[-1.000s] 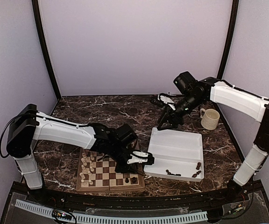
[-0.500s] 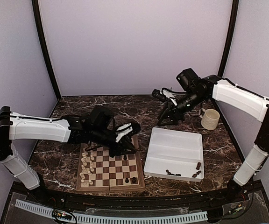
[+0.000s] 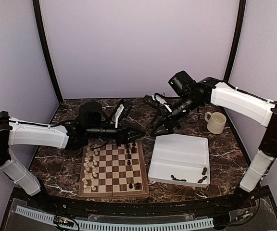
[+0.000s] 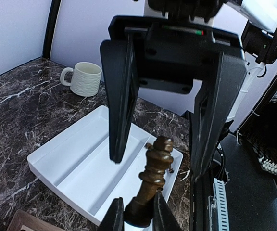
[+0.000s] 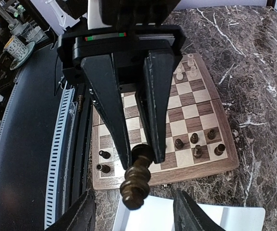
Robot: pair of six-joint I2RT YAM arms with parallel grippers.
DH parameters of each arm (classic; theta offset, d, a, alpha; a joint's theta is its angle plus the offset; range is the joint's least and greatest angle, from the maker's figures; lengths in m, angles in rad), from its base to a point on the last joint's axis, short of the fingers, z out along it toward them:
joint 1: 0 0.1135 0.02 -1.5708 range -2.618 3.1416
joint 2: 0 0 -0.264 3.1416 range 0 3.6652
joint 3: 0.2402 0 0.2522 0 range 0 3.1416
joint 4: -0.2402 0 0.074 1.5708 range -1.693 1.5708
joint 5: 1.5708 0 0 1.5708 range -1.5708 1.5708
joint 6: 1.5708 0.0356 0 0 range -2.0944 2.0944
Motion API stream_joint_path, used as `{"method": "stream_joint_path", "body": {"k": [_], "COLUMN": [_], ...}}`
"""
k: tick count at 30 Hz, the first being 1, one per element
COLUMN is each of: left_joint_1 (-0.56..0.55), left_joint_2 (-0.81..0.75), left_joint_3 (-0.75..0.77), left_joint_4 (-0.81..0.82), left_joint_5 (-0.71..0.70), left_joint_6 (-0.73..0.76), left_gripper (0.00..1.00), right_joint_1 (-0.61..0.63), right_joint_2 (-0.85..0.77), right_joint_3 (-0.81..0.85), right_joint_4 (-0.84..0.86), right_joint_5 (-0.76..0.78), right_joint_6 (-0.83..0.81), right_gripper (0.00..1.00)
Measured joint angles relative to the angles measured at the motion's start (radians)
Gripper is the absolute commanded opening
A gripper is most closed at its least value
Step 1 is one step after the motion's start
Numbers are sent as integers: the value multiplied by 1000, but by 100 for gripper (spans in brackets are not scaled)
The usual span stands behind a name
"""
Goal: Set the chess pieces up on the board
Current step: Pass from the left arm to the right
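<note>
The left gripper [image 4: 138, 214] is clamped on the base of a dark brown chessman [image 4: 154, 180], which it holds in the air off the far right corner of the board [image 3: 110, 169], tilted with its knobbed top towards the right gripper [image 5: 134, 195]. The right gripper's jaws stand apart, one on each side of the chessman's top, with a gap showing on both sides.

A second ago the left gripper was low over the board's near right part, by the left edge of the white tray [image 3: 179, 149]. Half a second ago it was over the board's far side, and now it lies level past the far edge. Meanwhile the right gripper has come up and to the left to meet it, its jaws wider than before.

Cream pieces [image 3: 88, 166] line the board's left edge, and a few dark pieces [image 3: 132, 148] stand near its far right corner. More dark pieces [image 3: 178, 178] lie along the tray's near edge. A cream mug [image 3: 216, 122] stands on the marble bench [image 3: 66, 113] near its far right corner.
</note>
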Motion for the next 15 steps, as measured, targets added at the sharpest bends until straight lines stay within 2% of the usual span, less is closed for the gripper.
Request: {"method": "stream_joint_path", "body": {"k": [15], "left_joint_1": [2], "left_joint_2": [23], "left_joint_3": [-4], "left_joint_4": [85], "left_joint_5": [54], "left_joint_6": [-71], "left_gripper": [13], "right_joint_1": [32], "right_joint_2": [6], "right_joint_3": [39], "right_joint_4": [0], "right_joint_5": [3], "right_joint_6": [5], "right_gripper": [39]}}
